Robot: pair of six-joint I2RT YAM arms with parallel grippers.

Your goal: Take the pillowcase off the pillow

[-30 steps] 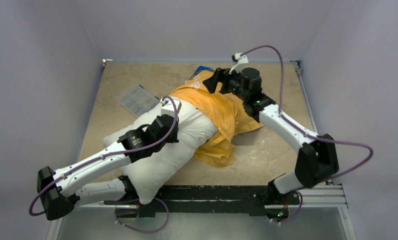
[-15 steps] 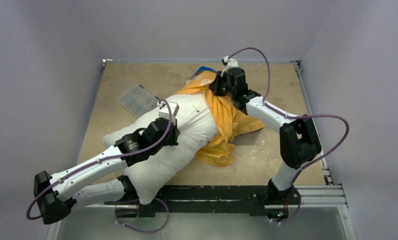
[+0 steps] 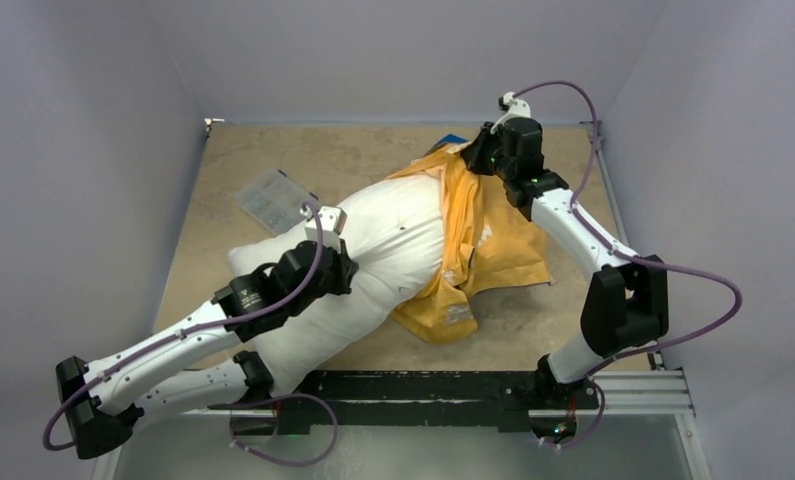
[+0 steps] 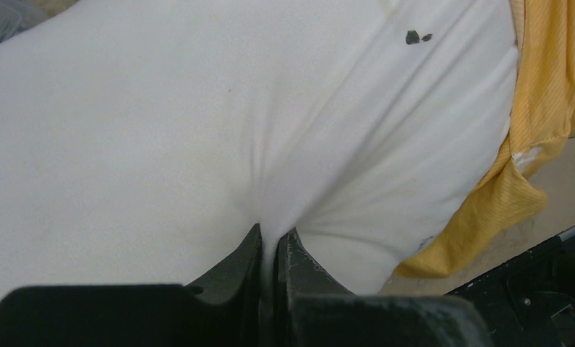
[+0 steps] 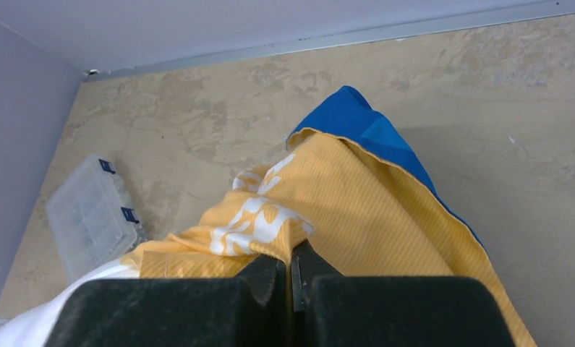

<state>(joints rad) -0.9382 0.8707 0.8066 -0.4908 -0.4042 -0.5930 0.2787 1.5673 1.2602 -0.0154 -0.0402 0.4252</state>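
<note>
The plump white pillow (image 3: pixel 373 270) lies diagonally across the table, its far right end still inside the orange-yellow pillowcase (image 3: pixel 498 240). My left gripper (image 3: pixel 341 262) is shut on a pinched fold of the pillow (image 4: pixel 197 130) near its middle; the fold runs down between the fingers (image 4: pixel 306 264) of the left gripper (image 4: pixel 274 242). My right gripper (image 3: pixel 481 160) at the far end is shut on a fold of the pillowcase (image 5: pixel 356 210), beside its white lettering, with the blue lining (image 5: pixel 353 119) showing beyond. The right gripper (image 5: pixel 291 253) holds cloth only.
A clear plastic compartment box (image 3: pixel 276 199) lies on the table left of the pillow, also seen at the left as the box (image 5: pixel 89 213) in the right wrist view. The back wall and the right rail (image 3: pixel 598 150) stand close to the right gripper.
The right gripper went from open to shut on the pillowcase, then pulled it to the right and back. More white pillow is bare. The left arm kept its hold on the pillow and hardly moved.
</note>
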